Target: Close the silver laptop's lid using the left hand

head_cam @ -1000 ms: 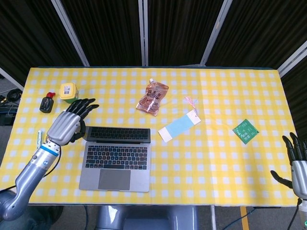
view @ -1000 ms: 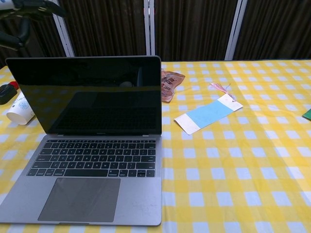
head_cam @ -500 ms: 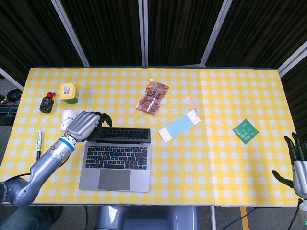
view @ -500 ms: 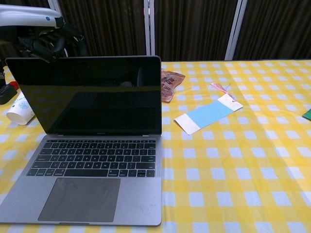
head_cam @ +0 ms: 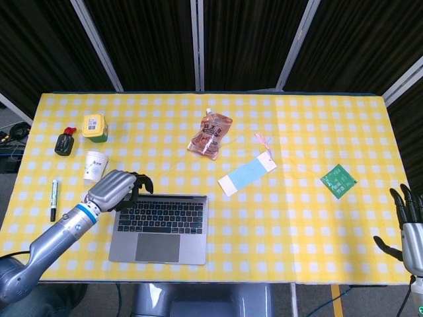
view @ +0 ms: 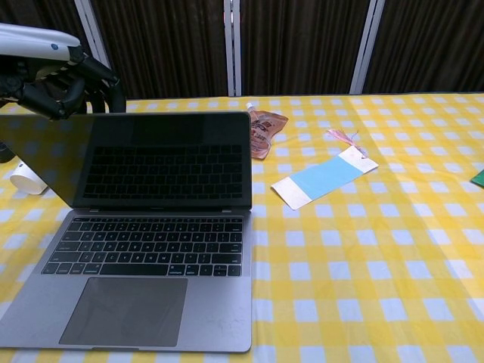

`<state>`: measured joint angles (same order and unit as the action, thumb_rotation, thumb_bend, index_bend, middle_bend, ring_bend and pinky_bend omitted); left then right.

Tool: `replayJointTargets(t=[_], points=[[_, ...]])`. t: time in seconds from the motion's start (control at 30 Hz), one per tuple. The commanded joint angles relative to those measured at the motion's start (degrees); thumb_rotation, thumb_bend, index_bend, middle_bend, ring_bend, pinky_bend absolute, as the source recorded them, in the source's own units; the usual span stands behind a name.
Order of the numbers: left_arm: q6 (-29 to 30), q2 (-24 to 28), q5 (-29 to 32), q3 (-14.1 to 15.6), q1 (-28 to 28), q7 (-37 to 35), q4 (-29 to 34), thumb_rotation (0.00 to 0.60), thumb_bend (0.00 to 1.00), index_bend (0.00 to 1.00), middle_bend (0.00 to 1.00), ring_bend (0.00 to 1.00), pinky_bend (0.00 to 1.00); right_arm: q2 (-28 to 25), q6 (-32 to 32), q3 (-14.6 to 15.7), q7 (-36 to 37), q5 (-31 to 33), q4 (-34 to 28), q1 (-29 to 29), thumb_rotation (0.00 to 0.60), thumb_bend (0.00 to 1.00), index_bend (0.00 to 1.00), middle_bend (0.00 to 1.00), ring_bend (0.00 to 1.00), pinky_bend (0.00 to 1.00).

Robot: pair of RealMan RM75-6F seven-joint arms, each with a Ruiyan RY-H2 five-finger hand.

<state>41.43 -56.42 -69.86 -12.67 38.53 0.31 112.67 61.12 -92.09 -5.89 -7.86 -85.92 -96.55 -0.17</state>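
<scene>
The silver laptop (head_cam: 158, 228) lies at the front left of the yellow checked table. Its lid (view: 147, 160) leans forward over the keyboard (view: 147, 246), partly lowered, and the dark screen mirrors the keys. My left hand (head_cam: 117, 187) sits at the lid's top left corner, its fingers (view: 47, 89) curled over the upper edge and pressing on it. My right hand (head_cam: 408, 223) hangs off the table's front right corner, fingers apart, holding nothing.
Left of the laptop stand a white paper cup (head_cam: 94, 166), a yellow-lidded container (head_cam: 94, 125) and a black object (head_cam: 64, 142), with a green marker (head_cam: 53, 199) nearby. A snack pouch (head_cam: 210, 134), a blue-and-white card (head_cam: 247, 175) and a green printed square (head_cam: 339, 179) lie further right.
My left hand swung from beside the laptop onto the lid's top edge and pushed it forward. The lid went from near upright to tilted down over the keys. The right hand stayed put.
</scene>
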Motion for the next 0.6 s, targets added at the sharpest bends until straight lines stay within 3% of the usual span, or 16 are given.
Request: replayJointTargets(t=[0.03,0.33,0.6], points=[[0.14,1.87,-3.48,1.67,-1.34,-1.9,2.12,0.6,1.0,0.43,0.38,0.37,0.42,0.01,-0.26,-0.01,-0.24,-0.12,-0.15,-0.09,0.6,0.0,0.07,0.0,0.0,0.0],[0.35,3.44,-12.6,6.93,-3.66,-4.6,4.1,0.6,1.0,0.42,0.38,0.37,0.42,-0.02,-0.71,0.23,-0.83,-0.66,-0.5,-0.3,0.6,0.0,0.07,0.0,0.0,0.0],[2.87,-1.48,-18.66,11.49,-5.88,-5.62,0.22,0.6,1.0,0.42,0.38,0.37,0.41,-0.03,-0.9,0.26,-0.92,-0.68,-0.51,-0.44,0.6,0.0,0.07,0.0,0.0,0.0]])
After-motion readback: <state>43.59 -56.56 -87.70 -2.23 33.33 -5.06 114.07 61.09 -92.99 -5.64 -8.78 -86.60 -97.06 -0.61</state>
